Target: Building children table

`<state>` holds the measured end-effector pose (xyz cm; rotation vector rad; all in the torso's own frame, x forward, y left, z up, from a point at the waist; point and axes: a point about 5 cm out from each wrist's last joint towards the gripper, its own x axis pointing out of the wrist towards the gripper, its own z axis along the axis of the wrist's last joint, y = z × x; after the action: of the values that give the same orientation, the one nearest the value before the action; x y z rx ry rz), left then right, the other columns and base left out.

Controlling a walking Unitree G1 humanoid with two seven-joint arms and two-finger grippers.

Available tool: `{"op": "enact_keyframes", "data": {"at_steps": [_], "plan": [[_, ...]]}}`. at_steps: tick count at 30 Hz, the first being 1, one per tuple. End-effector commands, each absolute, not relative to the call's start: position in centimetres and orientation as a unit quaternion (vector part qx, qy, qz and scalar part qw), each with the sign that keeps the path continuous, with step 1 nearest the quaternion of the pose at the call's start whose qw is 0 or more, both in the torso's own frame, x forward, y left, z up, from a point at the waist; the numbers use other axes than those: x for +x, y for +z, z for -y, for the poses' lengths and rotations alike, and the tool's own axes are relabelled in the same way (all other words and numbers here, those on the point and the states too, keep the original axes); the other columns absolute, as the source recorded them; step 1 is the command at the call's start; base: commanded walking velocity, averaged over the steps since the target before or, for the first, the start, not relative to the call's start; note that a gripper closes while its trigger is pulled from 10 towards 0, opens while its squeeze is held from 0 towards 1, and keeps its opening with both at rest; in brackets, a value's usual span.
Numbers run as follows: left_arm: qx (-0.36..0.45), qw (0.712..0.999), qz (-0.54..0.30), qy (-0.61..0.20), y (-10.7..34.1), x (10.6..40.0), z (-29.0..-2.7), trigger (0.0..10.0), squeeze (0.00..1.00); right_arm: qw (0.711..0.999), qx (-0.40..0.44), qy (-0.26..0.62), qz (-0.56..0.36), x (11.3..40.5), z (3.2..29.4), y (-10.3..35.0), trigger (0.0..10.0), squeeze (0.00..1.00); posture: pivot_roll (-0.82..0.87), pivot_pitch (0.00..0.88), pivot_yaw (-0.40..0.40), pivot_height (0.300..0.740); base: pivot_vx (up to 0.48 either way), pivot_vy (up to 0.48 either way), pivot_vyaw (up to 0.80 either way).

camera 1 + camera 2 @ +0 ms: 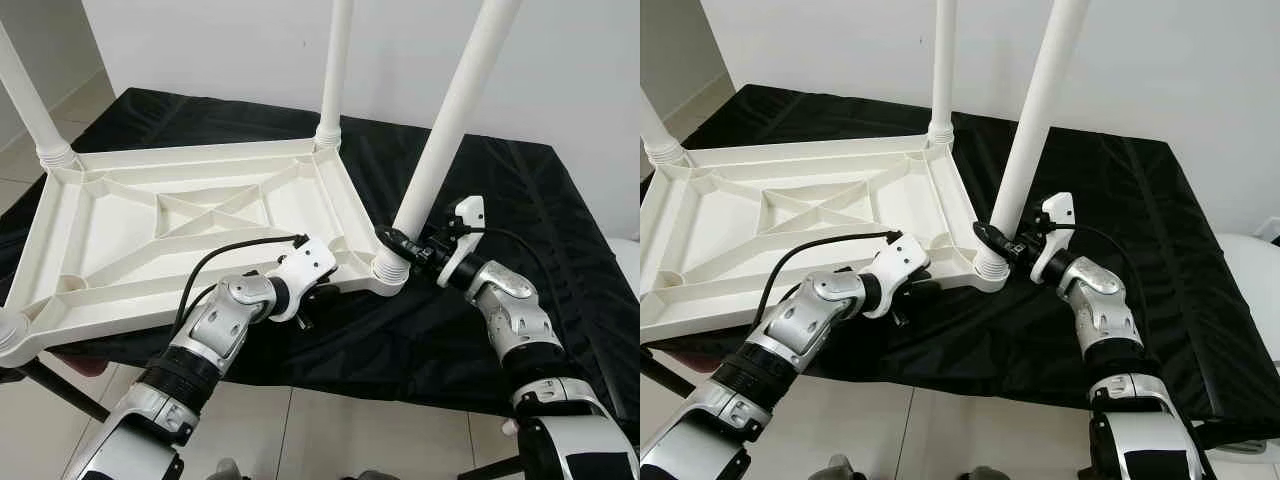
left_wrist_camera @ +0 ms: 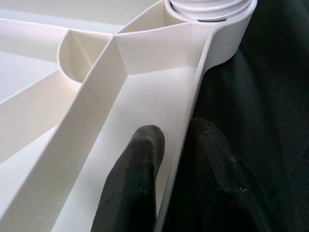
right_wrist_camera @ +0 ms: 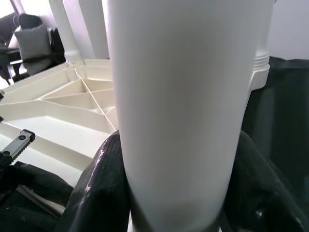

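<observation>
A white plastic children's tabletop (image 1: 170,240) lies upside down on the black-covered table, its ribbed underside up. White legs stand in three corner sockets. My right gripper (image 1: 405,243) is shut on the near-right leg (image 1: 450,120) just above its socket (image 1: 388,272); in the right wrist view the leg (image 3: 183,111) stands between both black fingers (image 3: 96,193). My left gripper (image 1: 318,300) is shut on the tabletop's near rim (image 2: 186,145), one finger (image 2: 133,188) inside the rim and one outside on the cloth side.
The black cloth (image 1: 480,200) covers the table to the right and behind. The tabletop's near-left corner (image 1: 15,335) overhangs the table edge. A white wall stands behind, and tiled floor (image 1: 330,430) lies below. A white object (image 1: 1245,260) sits at far right.
</observation>
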<state>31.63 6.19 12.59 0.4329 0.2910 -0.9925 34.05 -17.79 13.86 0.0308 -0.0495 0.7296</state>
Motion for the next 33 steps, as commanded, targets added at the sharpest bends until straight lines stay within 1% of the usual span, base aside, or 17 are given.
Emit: {"op": "enact_keyframes", "data": {"at_steps": [1,5,6,10,19,24,29,33], "plan": [[0.214,0.846,-0.083,-0.481,15.2,31.8,-5.5,10.0,0.0,0.943,0.023,0.322,-0.079,32.5,19.1,9.3,10.0,0.0,-0.04,0.0,-0.035,0.74,0.0,0.0,0.0],[0.215,0.846,-0.081,-0.482,15.3,31.8,-5.5,10.0,0.0,0.942,0.037,0.328,-0.058,31.5,18.4,8.8,10.0,0.0,-0.05,0.002,-0.032,0.74,0.0,0.0,0.0],[0.214,0.845,-0.081,-0.482,15.4,31.8,-5.5,10.0,0.0,0.942,0.037,0.33,-0.046,30.7,18.0,8.3,10.0,0.0,-0.05,0.003,-0.031,0.74,0.0,0.0,0.0],[0.214,0.845,-0.081,-0.483,15.4,31.8,-5.5,10.0,0.0,0.941,0.036,0.332,-0.046,30.4,17.8,8.1,10.0,0.0,-0.05,0.003,-0.03,0.74,0.0,0.0,0.0],[0.214,0.845,-0.08,-0.484,15.5,31.8,-5.4,10.0,0.0,0.943,0.019,0.33,-0.045,30.4,17.9,8.0,10.0,0.0,-0.05,0.005,-0.028,0.74,0.0,0.0,0.0],[0.214,0.845,-0.08,-0.484,15.5,31.7,-5.4,10.0,0.0,0.938,-0.004,0.342,-0.054,30.2,17.5,7.8,10.0,0.0,-0.05,0.008,-0.028,0.74,0.0,0.0,0.0],[0.213,0.844,-0.08,-0.485,15.5,31.7,-5.4,10.0,0.0,0.934,-0.021,0.352,-0.057,30.5,17.4,7.9,10.0,0.0,-0.05,0.011,-0.029,0.74,0.0,0.0,0.0],[0.212,0.845,-0.079,-0.485,15.5,31.6,-5.4,10.0,0.0,0.936,-0.017,0.347,-0.059,30.9,17.6,8.1,10.0,0.0,-0.05,0.009,-0.034,0.74,0.0,0.0,0.0]]}}
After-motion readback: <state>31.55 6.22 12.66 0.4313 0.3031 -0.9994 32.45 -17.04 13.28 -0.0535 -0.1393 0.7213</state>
